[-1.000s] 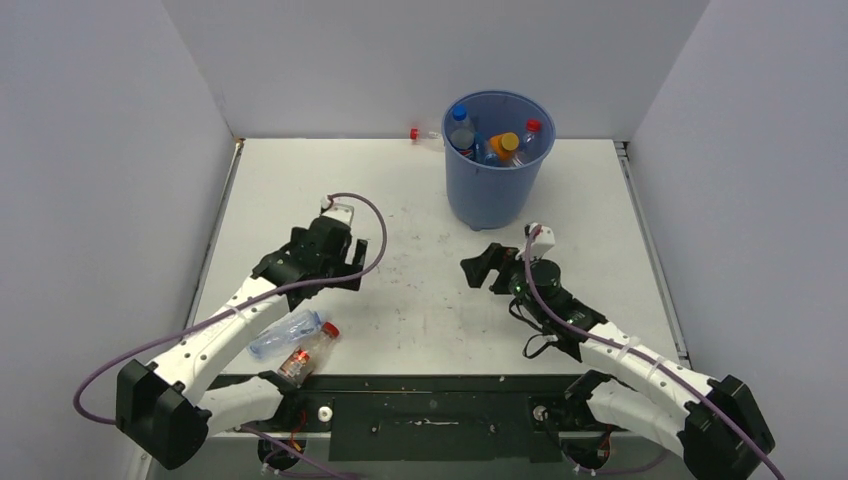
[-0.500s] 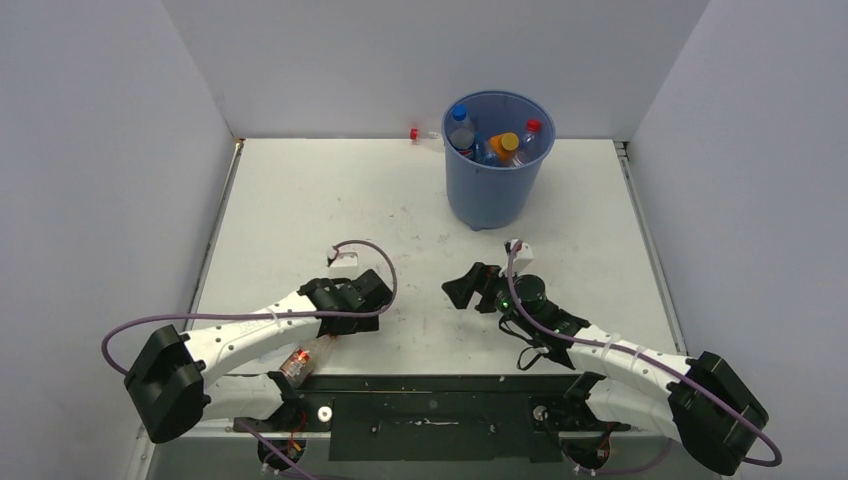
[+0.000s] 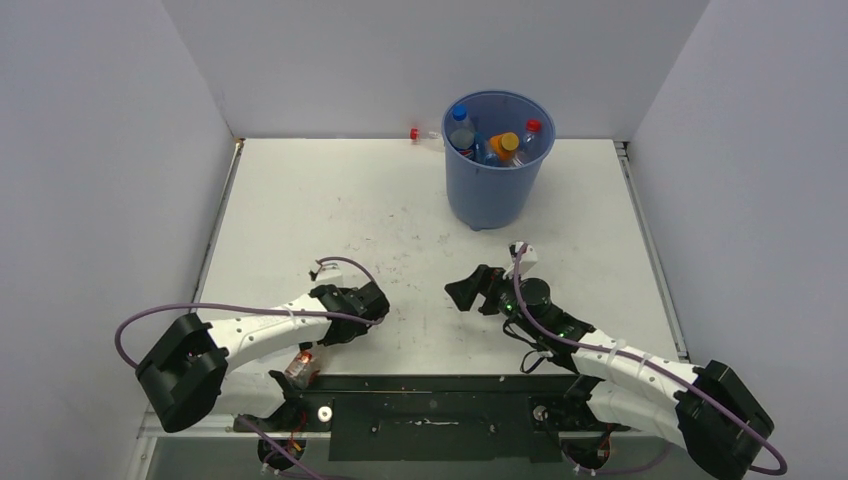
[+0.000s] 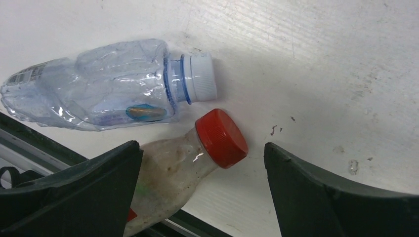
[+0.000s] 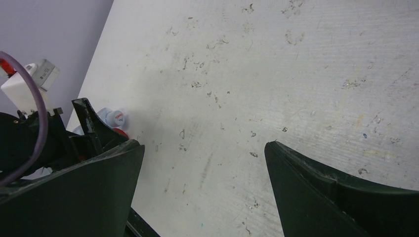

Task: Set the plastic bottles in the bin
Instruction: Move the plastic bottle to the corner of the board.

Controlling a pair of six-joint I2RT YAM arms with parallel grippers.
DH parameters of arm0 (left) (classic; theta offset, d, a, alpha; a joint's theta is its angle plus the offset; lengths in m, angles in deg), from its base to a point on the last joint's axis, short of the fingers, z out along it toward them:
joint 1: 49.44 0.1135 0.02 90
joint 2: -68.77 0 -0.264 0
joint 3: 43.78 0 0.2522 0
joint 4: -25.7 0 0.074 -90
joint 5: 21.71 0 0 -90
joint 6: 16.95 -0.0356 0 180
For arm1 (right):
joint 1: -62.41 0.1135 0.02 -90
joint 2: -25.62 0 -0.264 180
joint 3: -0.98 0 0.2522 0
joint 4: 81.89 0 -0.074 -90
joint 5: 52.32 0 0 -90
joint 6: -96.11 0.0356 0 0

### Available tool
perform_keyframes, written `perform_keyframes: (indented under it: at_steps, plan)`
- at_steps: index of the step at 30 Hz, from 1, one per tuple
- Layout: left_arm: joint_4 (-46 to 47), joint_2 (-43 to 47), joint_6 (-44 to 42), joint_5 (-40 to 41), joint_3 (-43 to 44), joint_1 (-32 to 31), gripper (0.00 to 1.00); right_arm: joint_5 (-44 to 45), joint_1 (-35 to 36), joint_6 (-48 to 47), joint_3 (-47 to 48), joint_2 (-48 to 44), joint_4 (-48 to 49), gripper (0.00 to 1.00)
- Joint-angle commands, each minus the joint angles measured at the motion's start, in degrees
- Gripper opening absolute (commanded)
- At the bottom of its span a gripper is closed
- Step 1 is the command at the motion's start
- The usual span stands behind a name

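Two bottles lie side by side at the counter's (image 3: 330,200) near left edge: a crushed clear bottle (image 4: 108,84) with a white cap and a cloudy red-capped bottle (image 4: 180,165). Its label print is too small to read. The left pincer (image 4: 201,148) hangs spread over both; the right pincer (image 3: 468,290) is spread above bare counter. At least three standing bottles (image 3: 505,146) show in the blue bin (image 3: 490,200), with blue, orange and red caps. One stray bottle (image 3: 422,134) lies by the back wall, left of the bin.

Glossy crumpled plastic bottle (image 4: 94,86) (scuffed table (image 4: 316,64))
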Motion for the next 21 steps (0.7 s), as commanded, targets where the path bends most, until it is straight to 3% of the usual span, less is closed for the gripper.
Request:
perform_keyframes:
  at_steps: [1, 9, 17, 21]
  plan:
    - [6.06, -0.74, -0.96, -0.25, -0.67, 0.6, 0.89, 1.1, 0.3, -0.34, 0.36, -2.67, 1.35, 0.98]
    - [15.51, -1.14, -5.33, -5.82, -3.78, 0.71, 0.6, 1.07, 0.27, -0.13, 0.48, -2.1, 1.34, 0.98]
    - [23.15, -5.51, -10.44, -9.22, -0.29, 0.51, 0.29, 1.49, 0.26, -0.54, 1.3, -2.57, -0.33, 0.98]
    - [25.7, -6.72, -13.14, -9.19, 2.61, 0.53, 0.23, 2.57, 0.26, -1.76, 1.82, -4.42, -2.74, 0.98]
